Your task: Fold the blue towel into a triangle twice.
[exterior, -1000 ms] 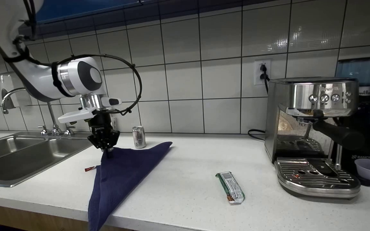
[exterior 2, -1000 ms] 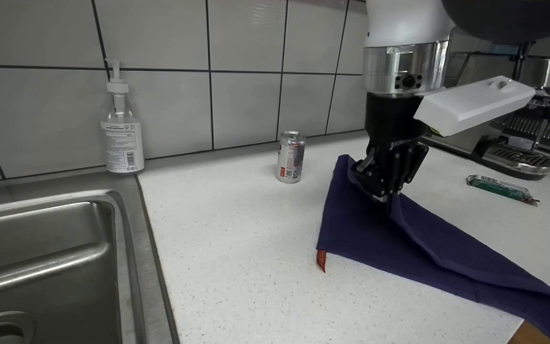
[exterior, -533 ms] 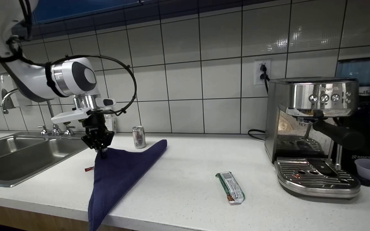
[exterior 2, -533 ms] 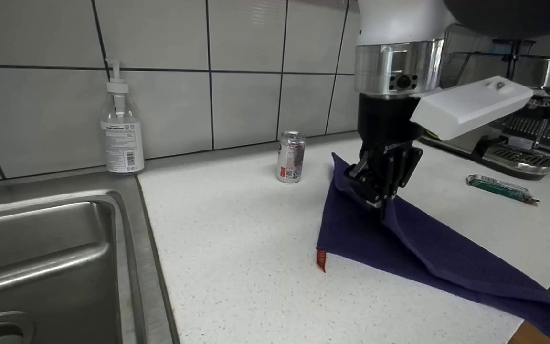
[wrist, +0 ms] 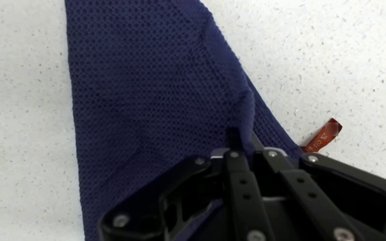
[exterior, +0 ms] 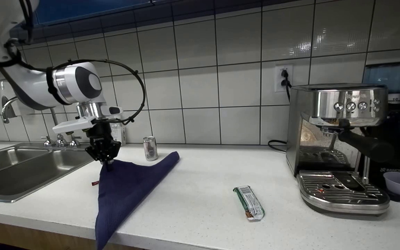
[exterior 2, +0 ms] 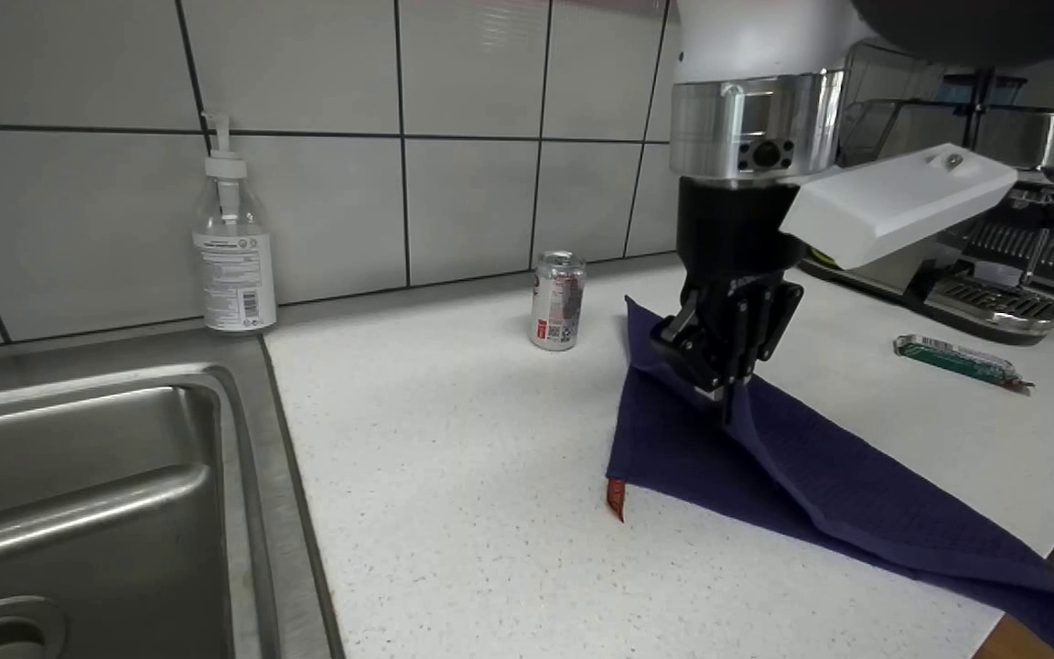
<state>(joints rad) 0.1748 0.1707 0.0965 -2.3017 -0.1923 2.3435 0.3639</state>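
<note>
Dark navy-blue textured cloth towel (exterior: 125,187) lies slantwise on the white speckled worktop (exterior: 200,194), one end hanging over the front edge, the other near the rear edge, upper layer partly over the lower; silver-green foil bar packet (exterior: 249,204) well apart from it, between front and rear edges; black two-finger gripper (wrist: 245,142) points down, almost fully closed, pinching a raised fold of towel; small red fabric tag (exterior 2: 616,500) sticks out at a towel corner; upright silver can (exterior 2: 559,302) near the rear edge.
</note>
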